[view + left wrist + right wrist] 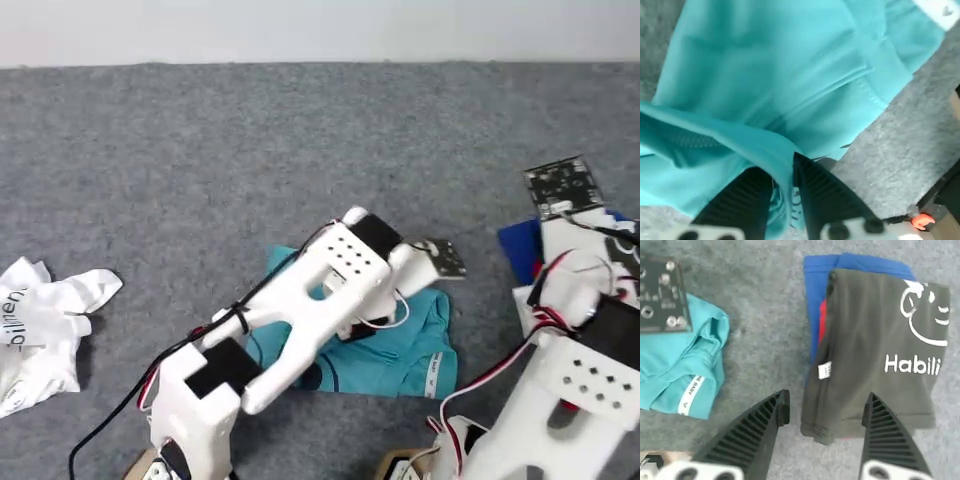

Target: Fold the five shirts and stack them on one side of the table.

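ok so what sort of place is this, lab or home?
Likely a robot-learning bench, not a home: grey felt table, plain white wall, left gripper pinching a teal shirt, folded stack nearby.

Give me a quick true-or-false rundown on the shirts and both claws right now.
1. The left claw pinches a fold of the teal shirt. True.
2. The right claw is shut on the dark grey shirt. False: it stands open over that shirt.
3. The white shirt lies folded on the stack. False: it lies crumpled, well apart from the stack.
4. The dark grey shirt lies on top of a blue shirt. True.
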Available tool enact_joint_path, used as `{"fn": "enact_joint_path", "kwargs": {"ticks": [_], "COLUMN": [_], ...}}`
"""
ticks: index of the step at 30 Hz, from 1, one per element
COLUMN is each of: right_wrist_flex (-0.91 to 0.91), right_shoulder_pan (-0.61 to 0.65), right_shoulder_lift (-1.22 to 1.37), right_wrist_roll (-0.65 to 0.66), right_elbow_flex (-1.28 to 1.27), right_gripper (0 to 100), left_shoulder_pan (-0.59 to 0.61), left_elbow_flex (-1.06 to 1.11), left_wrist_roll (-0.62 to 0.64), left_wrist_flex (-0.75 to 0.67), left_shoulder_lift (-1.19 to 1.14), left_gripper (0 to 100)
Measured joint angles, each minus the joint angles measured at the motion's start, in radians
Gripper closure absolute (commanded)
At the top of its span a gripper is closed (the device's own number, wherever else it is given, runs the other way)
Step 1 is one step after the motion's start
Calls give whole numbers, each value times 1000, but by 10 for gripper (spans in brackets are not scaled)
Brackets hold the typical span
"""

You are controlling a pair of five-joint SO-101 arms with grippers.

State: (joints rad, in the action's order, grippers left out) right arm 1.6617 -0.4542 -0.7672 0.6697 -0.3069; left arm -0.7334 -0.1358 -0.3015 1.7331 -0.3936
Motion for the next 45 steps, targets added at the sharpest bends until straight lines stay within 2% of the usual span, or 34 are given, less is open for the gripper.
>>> {"fn": "enact_joint_path", "kwargs": {"ticks": [9,21,33,41,45], "right_wrist_flex": [0,52,52,75,75], "right_shoulder_pan": [-181,-189,-189,-189,-189], "right_shoulder_lift": [-2,-2,-2,-2,-2], "right_wrist_roll": [3,3,3,6,6], "right_elbow_flex": [164,172,172,172,172], "right_gripper": [754,754,754,754,754], "left_shoulder_pan": [-97,-173,-239,-169,-92], "left_elbow_flex": [-127,-371,-390,-503,-542], "left_wrist_roll": [3,28,28,64,140], "left_wrist_flex": [0,2,2,2,2], "left_shoulder_lift": [-38,-247,-259,-259,-259], "left_gripper": [987,987,978,705,676]}}
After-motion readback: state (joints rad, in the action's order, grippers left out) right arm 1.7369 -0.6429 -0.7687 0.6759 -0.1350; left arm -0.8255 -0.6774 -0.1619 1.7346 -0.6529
